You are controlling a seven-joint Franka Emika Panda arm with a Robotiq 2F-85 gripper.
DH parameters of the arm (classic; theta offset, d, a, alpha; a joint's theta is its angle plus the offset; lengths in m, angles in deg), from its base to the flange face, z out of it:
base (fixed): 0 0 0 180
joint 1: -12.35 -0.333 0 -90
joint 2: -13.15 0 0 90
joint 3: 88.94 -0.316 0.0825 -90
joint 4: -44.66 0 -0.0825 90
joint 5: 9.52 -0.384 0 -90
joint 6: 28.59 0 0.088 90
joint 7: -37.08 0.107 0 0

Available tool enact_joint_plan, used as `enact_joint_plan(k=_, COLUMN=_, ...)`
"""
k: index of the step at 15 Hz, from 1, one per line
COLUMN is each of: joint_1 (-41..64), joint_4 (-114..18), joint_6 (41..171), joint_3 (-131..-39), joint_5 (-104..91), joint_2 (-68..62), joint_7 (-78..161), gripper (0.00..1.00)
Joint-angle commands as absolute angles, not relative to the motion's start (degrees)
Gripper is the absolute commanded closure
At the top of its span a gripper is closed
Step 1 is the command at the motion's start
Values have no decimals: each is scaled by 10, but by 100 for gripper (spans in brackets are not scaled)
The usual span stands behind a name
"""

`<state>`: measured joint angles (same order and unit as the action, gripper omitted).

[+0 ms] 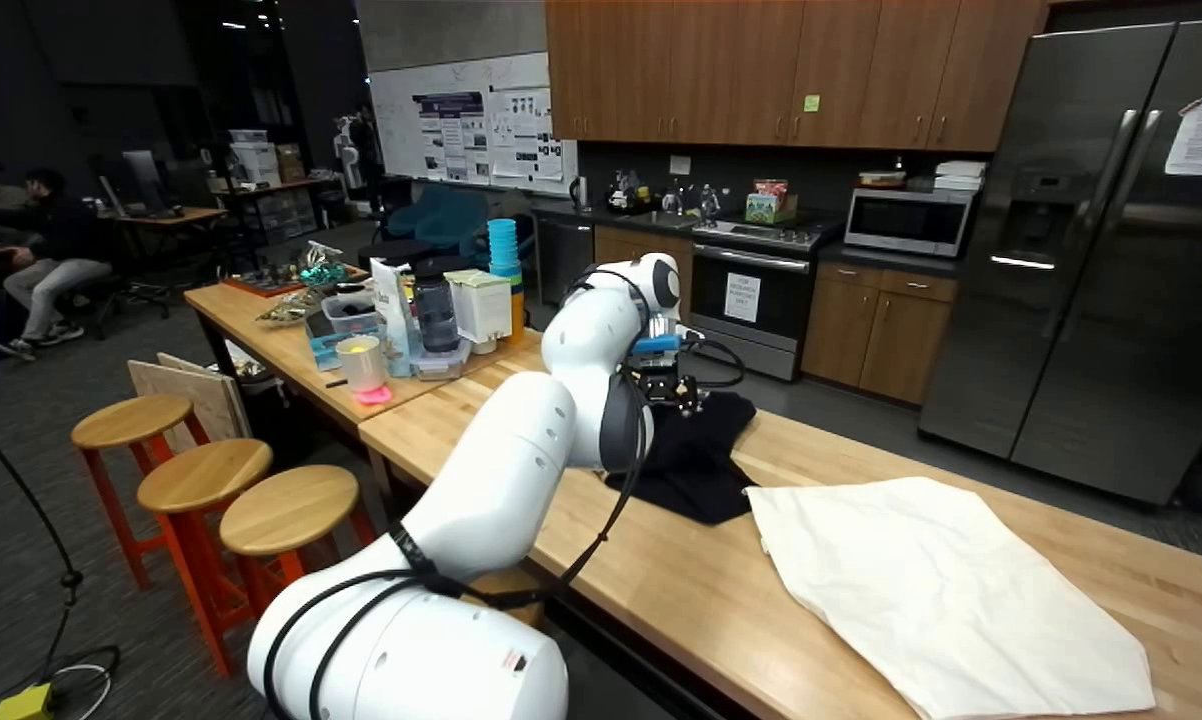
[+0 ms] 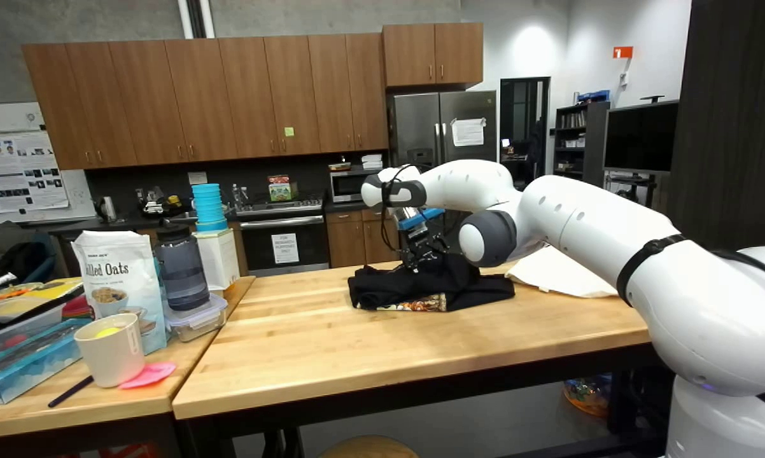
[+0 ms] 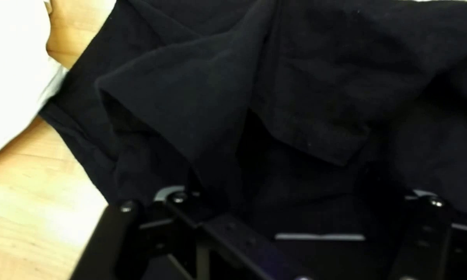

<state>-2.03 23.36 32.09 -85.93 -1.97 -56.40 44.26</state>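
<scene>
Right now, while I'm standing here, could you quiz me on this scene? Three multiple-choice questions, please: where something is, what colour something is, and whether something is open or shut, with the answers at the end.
1. Where does the black cloth lie?
A) On a stool
B) On the wooden table
C) On the floor

2. What colour is the neighbouring cloth?
A) Red
B) Green
C) Off-white

3. How does the gripper stand?
A) Open
B) Shut and empty
C) Shut on the neighbouring cloth

Answers:
1: B, because both exterior views show it lying there.
2: C, because both exterior views show its pale, creamy fabric.
3: A, because its fingers stand well apart in the wrist view.
</scene>
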Motion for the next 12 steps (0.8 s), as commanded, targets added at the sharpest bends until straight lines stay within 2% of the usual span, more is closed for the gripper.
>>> enact_joint_plan(k=1, joint_1=-14, joint_4=235, joint_6=313, joint_3=-881, joint_5=-47, joint_2=-565, joint_7=437, gripper=0)
enact_joint_plan(k=12, joint_1=-70, joint_4=239, joint_6=336, joint_3=-924, joint_5=-72, joint_2=-542, joint_7=331, gripper=0)
